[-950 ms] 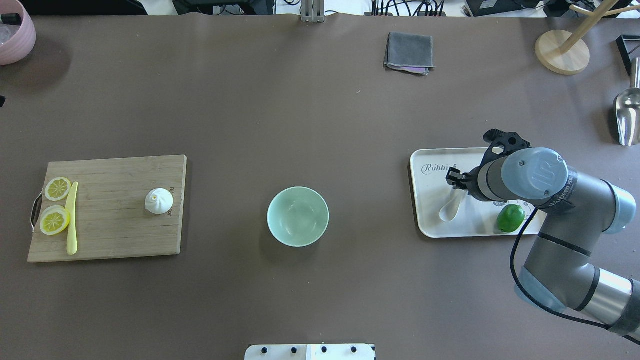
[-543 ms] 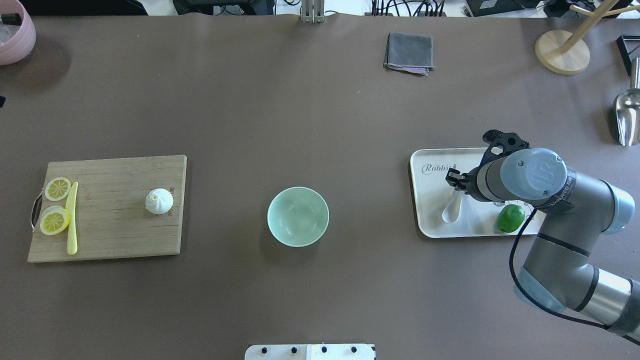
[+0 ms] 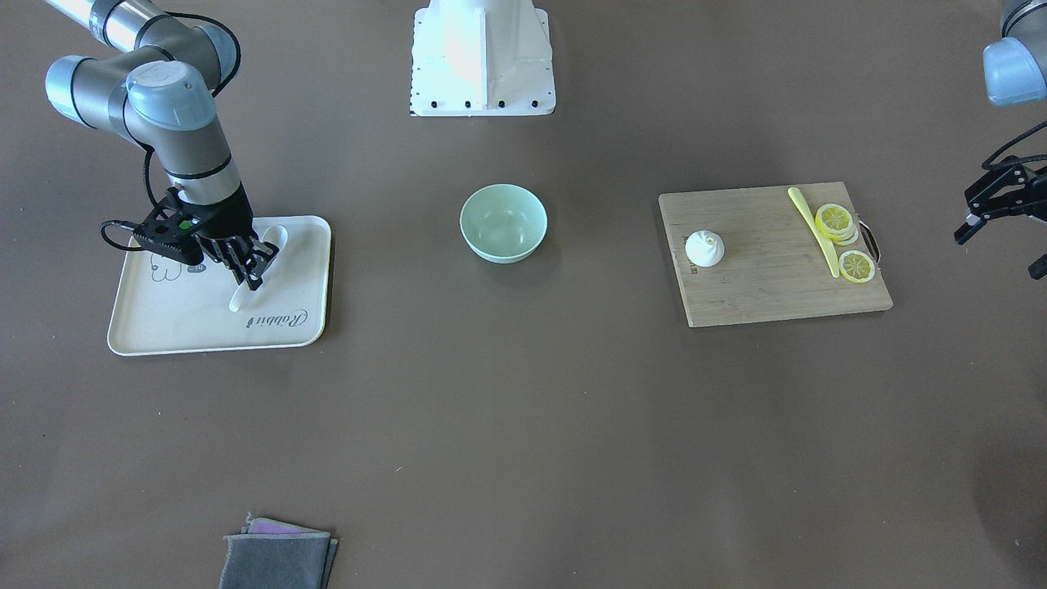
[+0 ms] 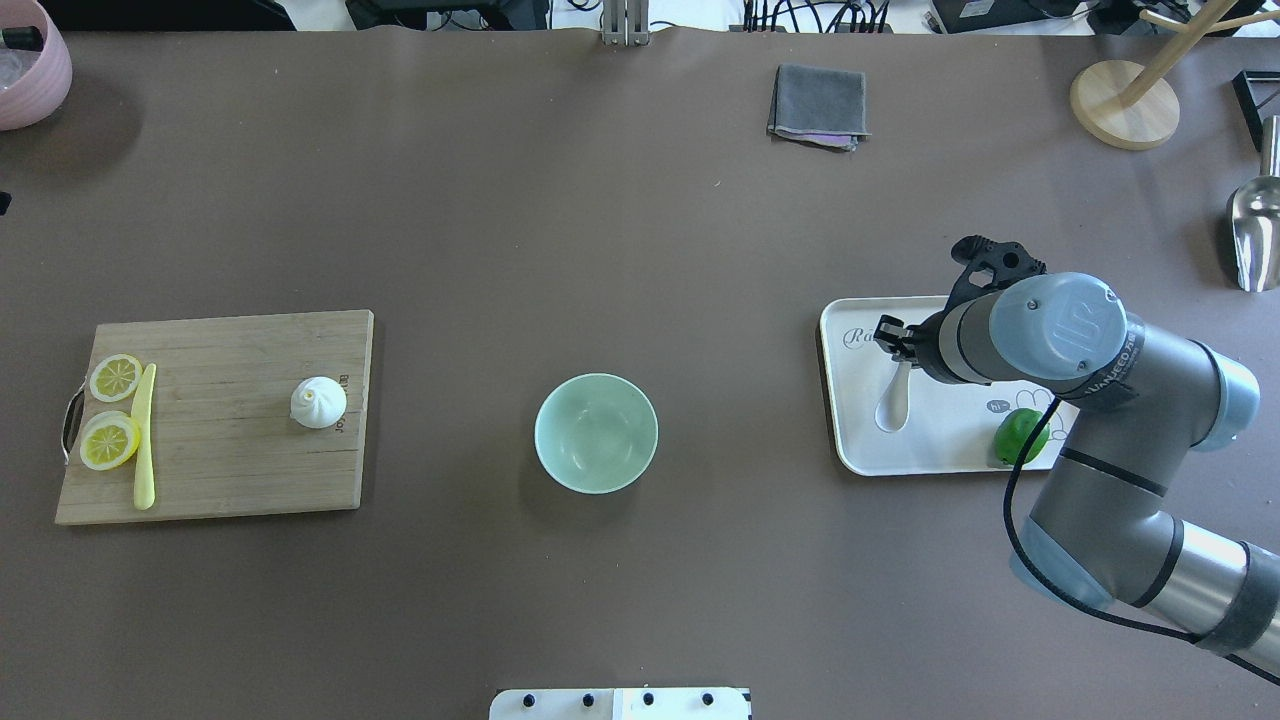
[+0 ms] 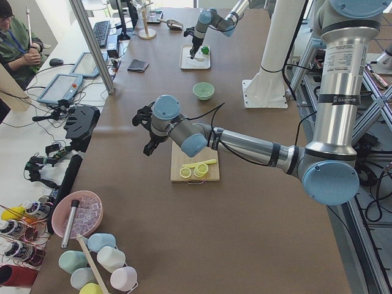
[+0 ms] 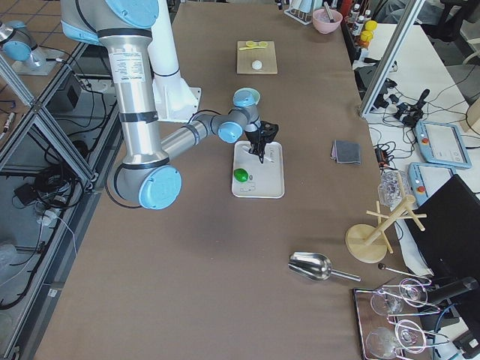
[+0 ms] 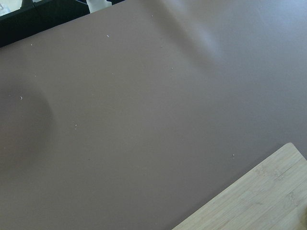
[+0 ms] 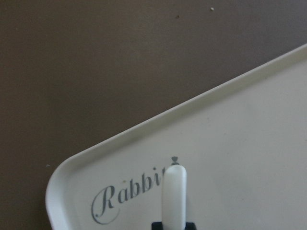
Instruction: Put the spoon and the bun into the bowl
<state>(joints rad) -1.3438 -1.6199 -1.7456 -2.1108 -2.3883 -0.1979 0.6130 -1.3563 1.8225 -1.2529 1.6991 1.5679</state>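
Observation:
The cream-white spoon [image 4: 893, 408] is over the white tray [image 4: 950, 455], scoop toward the robot. My right gripper [image 4: 899, 347] is shut on its handle; the handle tip sticks out past the fingers in the right wrist view [image 8: 173, 191]. The front view shows the same grip [image 3: 249, 274] with the scoop [image 3: 276, 237] by the tray's near-robot edge. The white bun [image 4: 318, 402] sits on the wooden cutting board [image 4: 220, 470]. The mint-green bowl [image 4: 596, 432] stands empty at the table's middle. My left gripper [image 3: 994, 221] hangs open and empty beyond the board's outer end.
A green lime [image 4: 1022, 436] lies on the tray, partly under my right arm. Lemon slices [image 4: 110, 438] and a yellow knife [image 4: 144, 440] lie at the board's left end. A grey cloth [image 4: 818, 105], wooden stand [image 4: 1125, 105], metal scoop [image 4: 1255, 235] and pink bowl [image 4: 30, 70] line the far edge.
My right gripper has moved left and slightly away from the robot, carrying the spoon with it over the tray. The bun, bowl and board have not moved.

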